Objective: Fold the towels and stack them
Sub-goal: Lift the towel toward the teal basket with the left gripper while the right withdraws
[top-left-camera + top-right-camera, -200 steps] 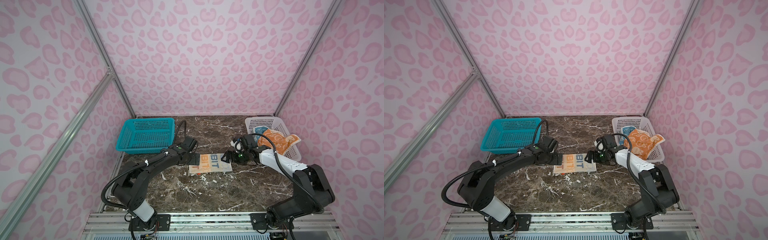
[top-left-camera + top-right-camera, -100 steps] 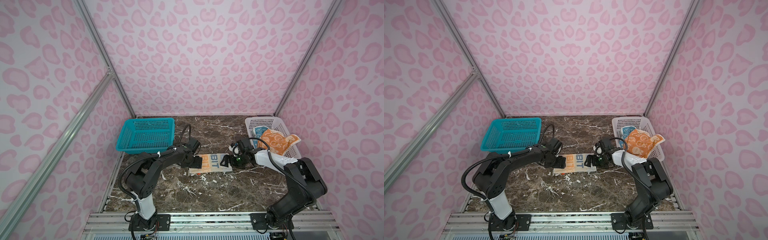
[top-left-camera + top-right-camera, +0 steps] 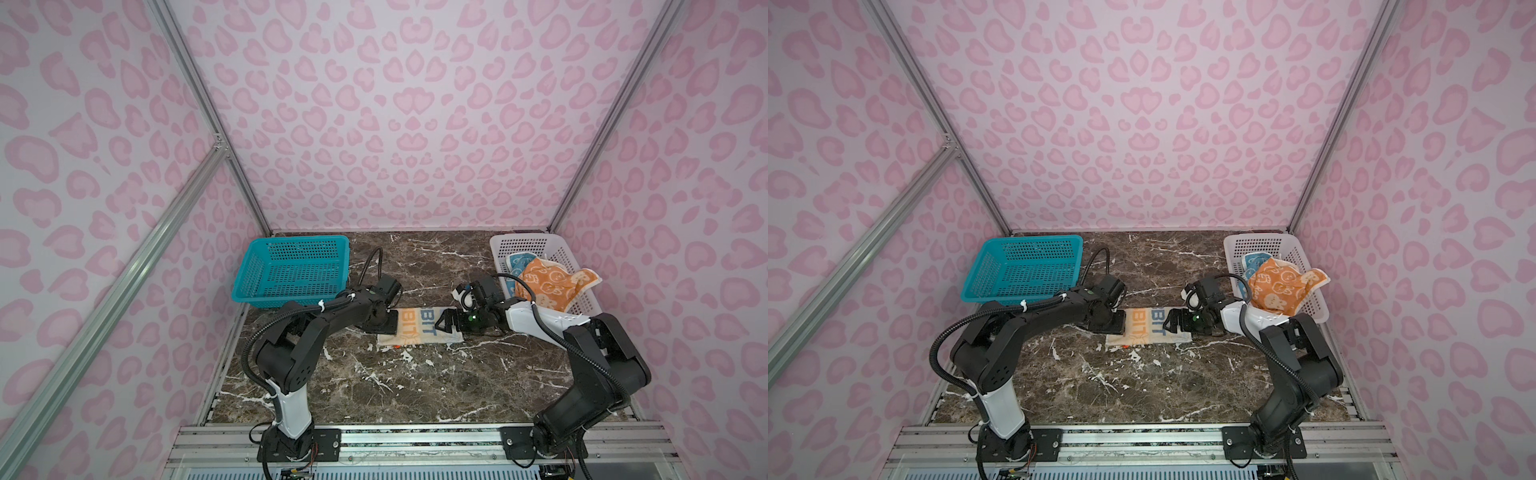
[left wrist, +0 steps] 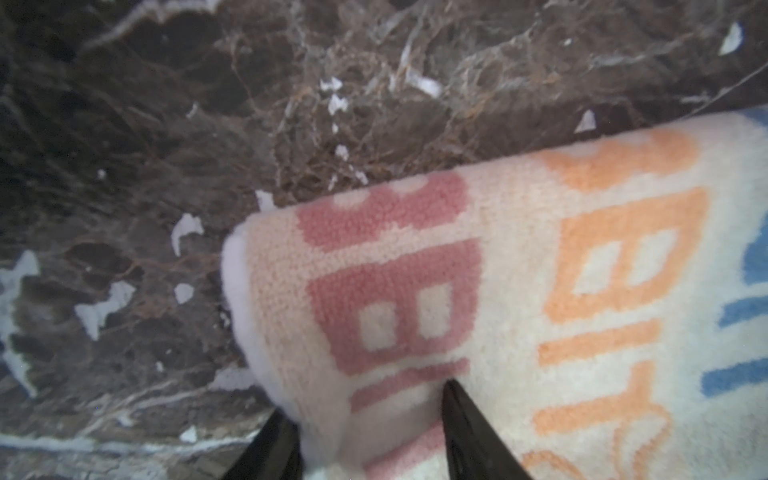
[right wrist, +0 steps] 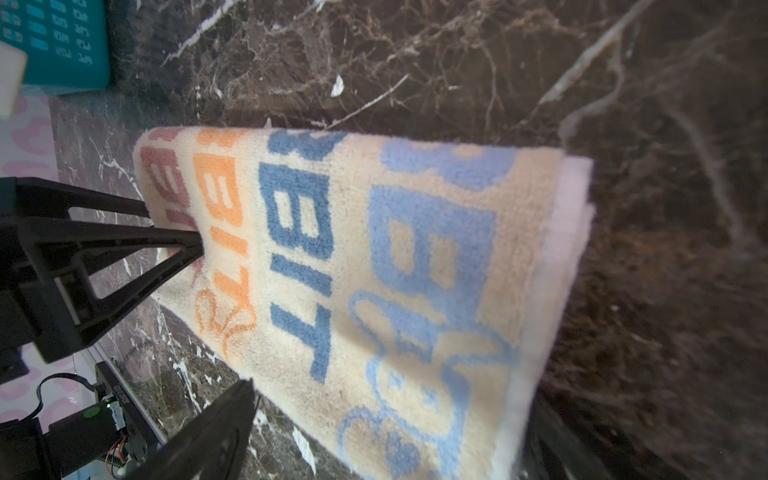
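Left claw (image 4: 365, 399) sits half closed astride one short end of the cream towel (image 3: 419, 330), one finger on top of the cloth and one down at its edge, the pile dimpled under the upper tip; whether it truly bites yet I cannot tell. Right claw (image 3: 445, 323) is spread wide over the opposite end, its fingers flanking the cloth without pinching it. That towel lies folded into a long strip in the middle of the table (image 3: 415, 386), between the two arms, with its layers showing as a thick pale lip at the right end. It looks light, soft and limp; lifted by one layer it would likely sag and unfold, so the better hold takes all layers at an end or corner, one finger slid under against the hard top. Terry pile should give grip, not slip, and nothing here is fragile. Crumpled, the orange towel (image 3: 544, 286) hangs over the rim of the white basket (image 3: 523, 237) at the right rear, the blue towel (image 3: 515, 262) beneath it. At the left rear the teal basket (image 3: 291, 240) stands just behind the left arm. Open marble lies in front of the strip toward the rail, and a narrower band behind it between the baskets; the walls close in beyond each basket.
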`<state>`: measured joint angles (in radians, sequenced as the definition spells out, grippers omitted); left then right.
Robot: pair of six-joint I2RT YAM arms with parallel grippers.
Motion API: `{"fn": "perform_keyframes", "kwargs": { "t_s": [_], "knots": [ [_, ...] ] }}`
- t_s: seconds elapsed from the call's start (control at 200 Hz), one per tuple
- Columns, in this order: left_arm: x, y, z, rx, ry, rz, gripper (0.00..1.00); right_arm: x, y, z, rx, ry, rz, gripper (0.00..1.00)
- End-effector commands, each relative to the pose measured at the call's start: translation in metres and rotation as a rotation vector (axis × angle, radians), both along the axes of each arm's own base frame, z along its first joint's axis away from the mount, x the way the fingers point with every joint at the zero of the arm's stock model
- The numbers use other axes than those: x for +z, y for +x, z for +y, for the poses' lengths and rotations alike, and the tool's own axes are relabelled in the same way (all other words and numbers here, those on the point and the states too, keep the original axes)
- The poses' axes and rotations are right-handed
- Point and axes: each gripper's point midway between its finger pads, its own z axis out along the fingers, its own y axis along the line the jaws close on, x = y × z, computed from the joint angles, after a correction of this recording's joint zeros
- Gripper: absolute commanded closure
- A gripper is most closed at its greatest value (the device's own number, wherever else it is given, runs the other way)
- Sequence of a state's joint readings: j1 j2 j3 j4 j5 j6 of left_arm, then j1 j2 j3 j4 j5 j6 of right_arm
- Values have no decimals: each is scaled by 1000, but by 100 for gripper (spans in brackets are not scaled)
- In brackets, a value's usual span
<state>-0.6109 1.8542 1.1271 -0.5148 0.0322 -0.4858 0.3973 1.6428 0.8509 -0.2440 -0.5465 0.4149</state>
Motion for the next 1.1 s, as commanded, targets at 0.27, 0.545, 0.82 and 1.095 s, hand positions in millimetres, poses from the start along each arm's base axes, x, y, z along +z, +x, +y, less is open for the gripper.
{"fn": "perform_keyframes", "kwargs": {
  "t_s": [0.27, 0.545, 0.82, 1.095],
  "knots": [
    [-15, -23, -1, -40, -11, 111, 81, -18, -17, 3, -4, -41, 71, 2],
    [17, -11, 14, -83, 101, 63, 96, -5, -14, 10, 13, -42, 37, 2],
    [67, 14, 38, -107, 253, -22, 96, 18, -7, 23, 69, -78, -27, 2],
    [119, 43, 70, -117, 376, -108, 96, 57, 11, 48, 98, -38, -119, 2]
  ]
}}
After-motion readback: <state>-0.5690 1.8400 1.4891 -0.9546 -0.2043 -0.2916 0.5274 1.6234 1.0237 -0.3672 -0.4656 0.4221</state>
